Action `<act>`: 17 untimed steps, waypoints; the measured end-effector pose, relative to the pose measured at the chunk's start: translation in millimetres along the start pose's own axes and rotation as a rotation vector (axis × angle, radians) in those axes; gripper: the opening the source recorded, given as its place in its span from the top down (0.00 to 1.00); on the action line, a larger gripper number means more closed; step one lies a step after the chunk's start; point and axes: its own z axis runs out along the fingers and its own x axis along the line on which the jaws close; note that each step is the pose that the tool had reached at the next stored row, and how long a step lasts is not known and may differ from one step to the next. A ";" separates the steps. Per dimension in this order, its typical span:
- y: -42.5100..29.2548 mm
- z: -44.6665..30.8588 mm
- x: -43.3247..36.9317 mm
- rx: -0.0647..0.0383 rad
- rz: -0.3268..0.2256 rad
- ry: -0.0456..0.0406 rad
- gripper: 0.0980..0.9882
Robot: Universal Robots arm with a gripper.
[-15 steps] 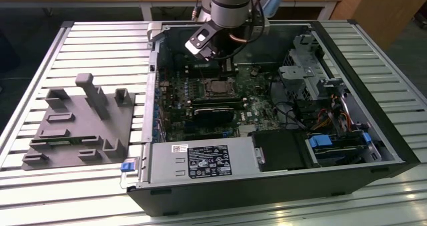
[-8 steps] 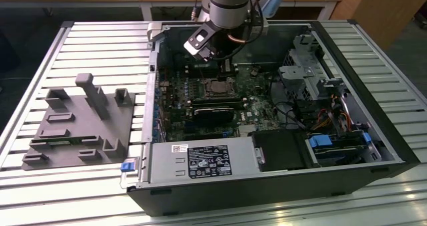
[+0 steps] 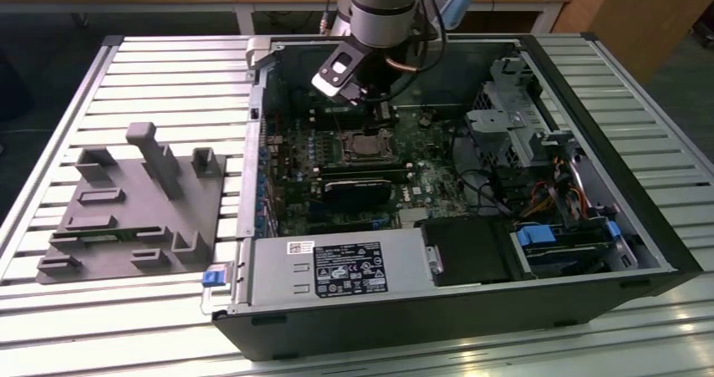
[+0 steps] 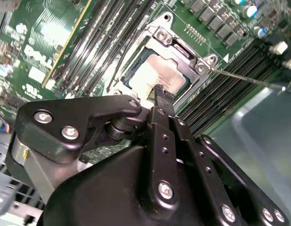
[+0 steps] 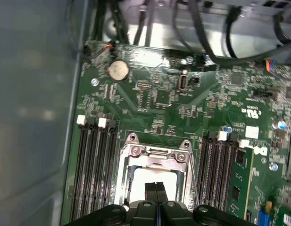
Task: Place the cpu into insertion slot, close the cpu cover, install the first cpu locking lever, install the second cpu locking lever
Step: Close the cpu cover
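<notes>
Second wrist view: cpu (image 4: pixel 157 70) sits in the insertion slot (image 4: pixel 132 75), mid-board; cpu cover (image 4: pixel 181 47) looks down over it (steps 1 & 2 prob. done). Pincer (image 4: pixel 163 95) closed, empty, tips just above the cpu — a thin locking lever (image 4: pixel 249 79) juts free, so levers seem unlatched.

— Any way down to the insertion slot (image 3: pixel 366 147)?
— Open from above. Low memory slots (image 5: pixel 93 162) flank two sides, a thin locking lever (image 4: pixel 244 78) juts from one corner, and the drive cage (image 3: pixel 513 114) rises by the case (image 3: pixel 469 331) edge.
</notes>
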 end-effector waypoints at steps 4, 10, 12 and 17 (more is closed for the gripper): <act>0.0 0.1 0.0 0.001 -0.072 0.0016 0.99; 0.0 0.2 0.0 0.003 -0.182 0.0041 0.99; 0.0 0.2 0.0 0.003 -0.218 0.0049 0.99; 0.0 0.2 0.0 0.004 -0.309 0.0070 0.99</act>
